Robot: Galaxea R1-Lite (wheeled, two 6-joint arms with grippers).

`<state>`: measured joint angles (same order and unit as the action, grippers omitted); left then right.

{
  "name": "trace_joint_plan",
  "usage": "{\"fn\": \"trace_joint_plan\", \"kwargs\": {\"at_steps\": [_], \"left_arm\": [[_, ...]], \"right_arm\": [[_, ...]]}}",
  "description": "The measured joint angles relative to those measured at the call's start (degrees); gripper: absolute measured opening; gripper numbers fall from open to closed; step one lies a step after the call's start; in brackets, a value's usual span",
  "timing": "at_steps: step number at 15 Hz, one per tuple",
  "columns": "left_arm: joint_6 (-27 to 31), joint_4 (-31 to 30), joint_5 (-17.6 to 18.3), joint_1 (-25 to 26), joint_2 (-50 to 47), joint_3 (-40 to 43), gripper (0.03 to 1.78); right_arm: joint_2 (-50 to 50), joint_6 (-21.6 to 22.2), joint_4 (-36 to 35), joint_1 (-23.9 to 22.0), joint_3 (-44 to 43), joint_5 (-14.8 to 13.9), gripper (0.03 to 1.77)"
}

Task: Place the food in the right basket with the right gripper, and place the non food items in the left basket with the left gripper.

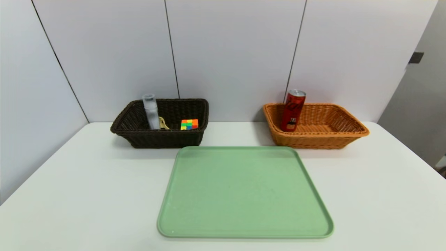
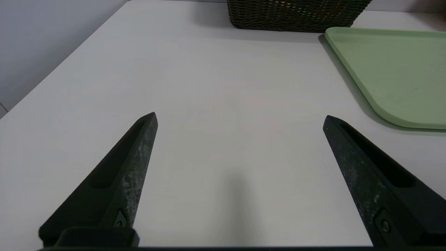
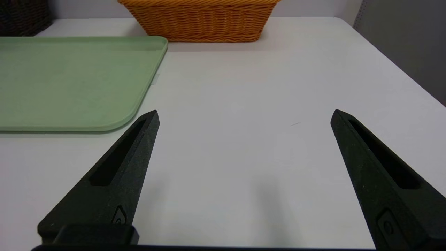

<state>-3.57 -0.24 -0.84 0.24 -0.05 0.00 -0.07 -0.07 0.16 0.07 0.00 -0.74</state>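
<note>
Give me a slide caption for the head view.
Red can in orange basket; bottle and cube in dark basket; green tray bare.

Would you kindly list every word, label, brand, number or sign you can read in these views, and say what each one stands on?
None can be quoted with certainty.
Red can in the orange basket: dark lettering runs down its side, too blurred to read.
Red can, low on its side: a small pale patch, too small to read.
White bottle and puzzle cube in the dark basket: no text visible.
Green tray, table, wall: no text.
</note>
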Motion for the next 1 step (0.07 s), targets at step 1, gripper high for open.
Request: {"fn": "trace_joint_plan", "kwargs": {"at_steps": [1], "left_arm": [[0.02,0.00,0.00,0.00,0.00,0.00,1.69]], "right_arm": [[0.00,0.05,0.00,0.00,0.00,-0.02,1.70]]}}
